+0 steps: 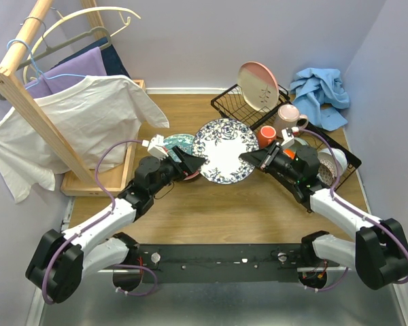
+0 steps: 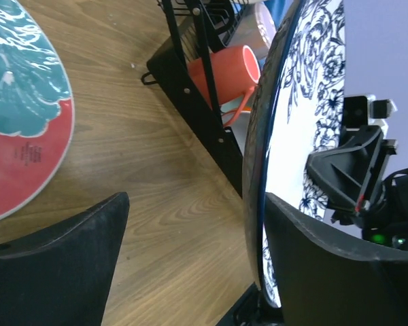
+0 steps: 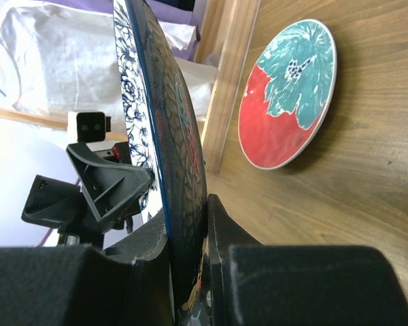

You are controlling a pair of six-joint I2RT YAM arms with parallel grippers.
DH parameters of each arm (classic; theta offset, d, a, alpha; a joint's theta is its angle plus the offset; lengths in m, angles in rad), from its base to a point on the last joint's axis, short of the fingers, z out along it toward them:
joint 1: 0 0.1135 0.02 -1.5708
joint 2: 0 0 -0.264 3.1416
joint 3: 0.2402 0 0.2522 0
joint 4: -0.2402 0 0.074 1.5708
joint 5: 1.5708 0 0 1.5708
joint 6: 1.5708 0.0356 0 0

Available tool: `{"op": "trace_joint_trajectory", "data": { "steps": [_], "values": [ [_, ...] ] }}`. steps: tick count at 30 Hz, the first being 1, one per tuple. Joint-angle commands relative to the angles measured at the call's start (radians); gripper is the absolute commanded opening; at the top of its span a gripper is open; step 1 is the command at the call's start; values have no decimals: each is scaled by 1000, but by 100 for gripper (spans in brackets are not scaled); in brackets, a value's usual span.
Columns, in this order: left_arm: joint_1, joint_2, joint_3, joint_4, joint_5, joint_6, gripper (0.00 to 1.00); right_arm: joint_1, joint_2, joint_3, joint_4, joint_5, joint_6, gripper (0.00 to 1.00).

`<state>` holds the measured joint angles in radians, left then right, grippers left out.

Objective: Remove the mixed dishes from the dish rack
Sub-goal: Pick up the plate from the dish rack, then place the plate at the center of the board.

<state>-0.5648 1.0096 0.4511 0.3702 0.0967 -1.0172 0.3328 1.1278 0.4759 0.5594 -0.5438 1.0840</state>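
Note:
A blue-and-white floral plate [image 1: 224,149] is held roughly flat above the table's middle. My right gripper [image 1: 249,157] is shut on its right rim, both fingers pressed to the plate [image 3: 170,115] in the right wrist view. My left gripper [image 1: 194,163] is open at the plate's left rim. That rim [image 2: 258,170] stands between the jaws, close against the right finger [image 2: 326,265]. A teal-and-red plate [image 1: 179,143] lies flat on the table behind the left gripper. The black wire dish rack [image 1: 234,107] holds a pink-and-cream plate [image 1: 258,85], a pink mug [image 1: 289,117], an orange mug [image 1: 265,136] and a white bowl [image 1: 330,163].
A wooden clothes stand [image 1: 34,102] with a white T-shirt [image 1: 81,119], a purple garment and hangers fills the left side on a wooden base [image 1: 98,183]. A blue cloth [image 1: 319,92] lies at the back right. The rack's near edge [image 2: 197,115] runs close beside the held plate.

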Motion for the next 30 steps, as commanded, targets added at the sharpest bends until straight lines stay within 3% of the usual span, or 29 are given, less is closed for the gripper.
{"op": "trace_joint_trajectory", "data": {
  "steps": [1, 7, 17, 19, 21, 22, 24, 25, 28, 30],
  "values": [
    [-23, 32, 4, 97, -28, -56, 84, 3, -6, -19, 194, -56, 80, 1],
    [-49, 63, 4, 131, -26, -87, 64, 3, -5, -39, 195, -61, 80, 1],
    [-63, 38, -9, 95, -51, -104, 3, 3, -25, -56, 132, -36, 24, 1],
    [-63, 26, -14, 87, -57, -110, 0, 3, -20, -57, 128, -31, 21, 2],
    [-63, 12, -26, 82, -71, -113, 0, 3, -14, -57, 111, -27, 8, 14],
    [-63, 6, -31, 73, -77, -118, 0, 3, -16, -57, 100, -24, 1, 32],
    [-61, -15, -43, 55, -118, -121, 0, 2, -25, -53, 62, -7, -30, 48],
    [-61, -25, -45, 33, -135, -118, 0, 3, -28, -48, 42, 1, -44, 64],
    [-49, -65, -48, -31, -199, -112, 0, 3, -51, -25, -47, 30, -108, 83],
    [-29, -92, -51, -59, -239, -112, 0, 3, -65, -13, -111, 51, -159, 90]
  ]
}}
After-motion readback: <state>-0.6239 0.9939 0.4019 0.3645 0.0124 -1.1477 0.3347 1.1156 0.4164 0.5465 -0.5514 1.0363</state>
